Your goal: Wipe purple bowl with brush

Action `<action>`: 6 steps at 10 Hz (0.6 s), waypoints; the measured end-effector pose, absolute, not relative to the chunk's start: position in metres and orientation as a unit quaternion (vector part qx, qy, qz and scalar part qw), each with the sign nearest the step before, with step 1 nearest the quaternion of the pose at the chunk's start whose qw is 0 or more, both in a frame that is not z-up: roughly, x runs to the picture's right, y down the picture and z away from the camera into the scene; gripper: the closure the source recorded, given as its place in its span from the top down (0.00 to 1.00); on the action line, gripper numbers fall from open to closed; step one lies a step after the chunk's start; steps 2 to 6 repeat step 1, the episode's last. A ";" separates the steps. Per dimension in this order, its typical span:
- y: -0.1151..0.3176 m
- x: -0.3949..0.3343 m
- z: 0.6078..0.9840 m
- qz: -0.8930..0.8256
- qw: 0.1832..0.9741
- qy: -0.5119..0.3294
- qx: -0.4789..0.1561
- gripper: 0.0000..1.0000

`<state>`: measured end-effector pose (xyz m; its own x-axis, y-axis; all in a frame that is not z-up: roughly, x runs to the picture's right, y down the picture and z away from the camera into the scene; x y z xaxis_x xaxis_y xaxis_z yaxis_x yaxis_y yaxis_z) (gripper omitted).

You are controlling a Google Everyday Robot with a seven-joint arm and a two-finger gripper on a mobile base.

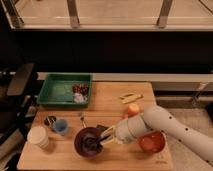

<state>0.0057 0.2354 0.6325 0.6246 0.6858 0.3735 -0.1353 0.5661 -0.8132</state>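
The purple bowl sits on the wooden table near its front edge, dark and glossy inside. My gripper is at the bowl's right rim and holds a brush with a dark handle. The brush's dark head reaches down into the bowl. My white arm comes in from the right and crosses over the orange bowl.
A green tray with small items stands at the back left. A small blue cup, a dark small object and a white cup stand left of the bowl. A banana peel-like yellow object and an orange fruit lie at the right.
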 end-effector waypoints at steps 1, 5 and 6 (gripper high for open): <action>0.239 0.009 0.624 0.260 0.812 -0.351 -0.386 0.00; 0.239 0.009 0.624 0.260 0.812 -0.351 -0.386 0.00; 0.239 0.009 0.624 0.260 0.812 -0.351 -0.386 0.00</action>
